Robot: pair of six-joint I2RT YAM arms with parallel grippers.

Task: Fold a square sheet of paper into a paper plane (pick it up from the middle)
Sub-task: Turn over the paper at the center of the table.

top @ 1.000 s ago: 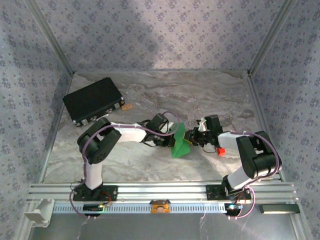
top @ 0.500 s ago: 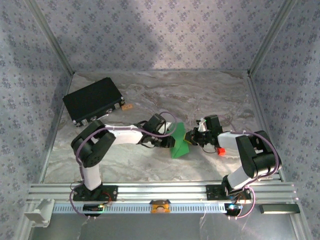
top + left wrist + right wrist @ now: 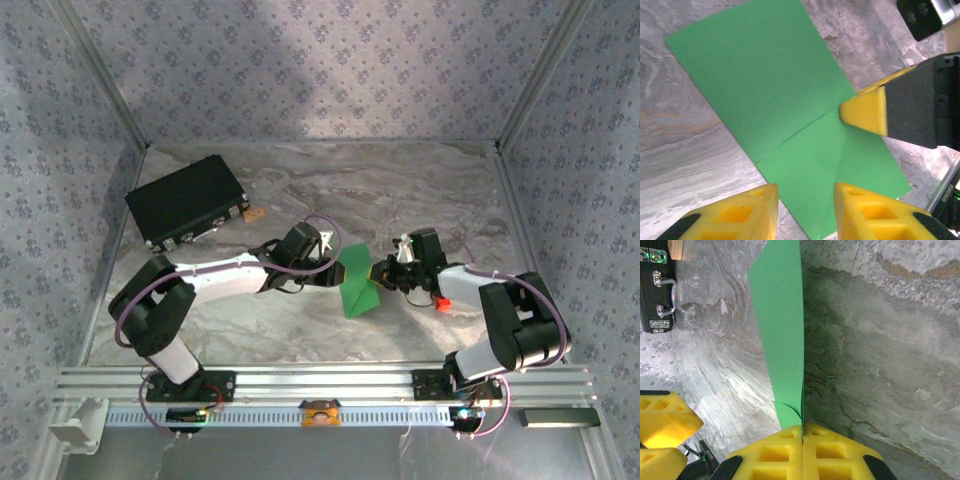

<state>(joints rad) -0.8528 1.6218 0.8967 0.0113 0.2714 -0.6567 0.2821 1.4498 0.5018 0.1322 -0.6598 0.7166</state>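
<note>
- Your right gripper (image 3: 802,431) is clamped on the right edge of the square sheet of paper (image 3: 782,325).
- Your left gripper (image 3: 805,202), jaws apart, sits just left of the sheet, whose long side runs near to far.

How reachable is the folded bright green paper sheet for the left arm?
Probably yes: the left fingers stand open right at the green paper sheet, nothing between; the right fingers pinch its other side.
</note>
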